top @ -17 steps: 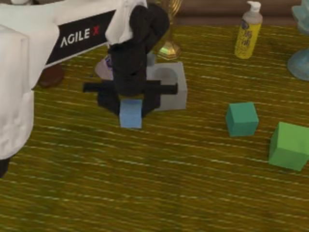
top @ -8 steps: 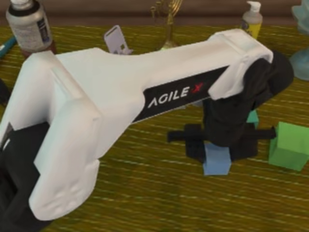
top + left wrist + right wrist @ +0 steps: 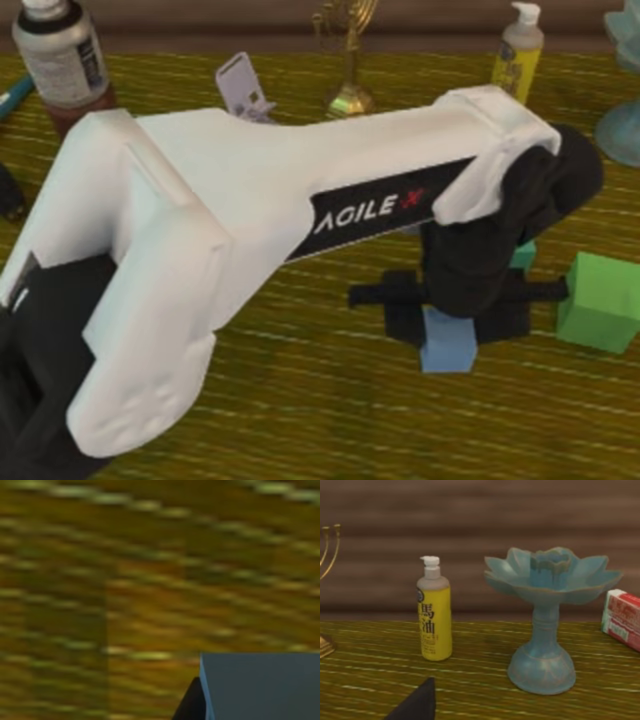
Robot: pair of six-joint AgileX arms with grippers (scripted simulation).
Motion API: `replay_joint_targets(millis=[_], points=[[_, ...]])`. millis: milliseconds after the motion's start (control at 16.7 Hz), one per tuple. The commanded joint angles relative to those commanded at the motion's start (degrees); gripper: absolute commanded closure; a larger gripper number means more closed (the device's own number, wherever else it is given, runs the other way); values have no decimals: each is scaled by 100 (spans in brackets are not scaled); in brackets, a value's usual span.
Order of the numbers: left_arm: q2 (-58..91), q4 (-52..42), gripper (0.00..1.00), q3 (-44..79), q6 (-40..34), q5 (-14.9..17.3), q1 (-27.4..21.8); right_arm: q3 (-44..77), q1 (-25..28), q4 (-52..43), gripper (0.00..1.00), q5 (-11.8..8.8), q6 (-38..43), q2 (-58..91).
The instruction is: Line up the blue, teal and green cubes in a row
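The left gripper is clamped on the light blue cube, its dark fingers pressed to the cube's two sides, so that the cube shows just below the black wrist in the top view. In the left wrist view a flat blue-grey face of that cube fills one corner with a dark finger against its edge, and the striped olive table lies behind it; whether the cube touches the table cannot be told. Just behind the gripper, a corner of the dark teal cube peeks out from under the wrist, mostly hidden. The bright green cube sits on the table to the right of both, near the right edge, apart from the gripper. The white left arm reaches across from the lower left. Along the far side stand a yellow pump bottle, a brass candelabra, a grey can and a blue lotus stand. The right gripper is out of the top view, and its fingers' state cannot be told.
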Motion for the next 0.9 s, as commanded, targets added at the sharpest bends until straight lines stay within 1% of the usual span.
replay_joint_targets(millis=[300,540,900], points=[[218,909,100,-670,-12,6,-15,0,0,0,0,0,0,0],[235,963,100,-719,-13,5,-18,0,0,0,0,0,0,0],[235,963,55,-719,-13,5,-18,0,0,0,0,0,0,0]])
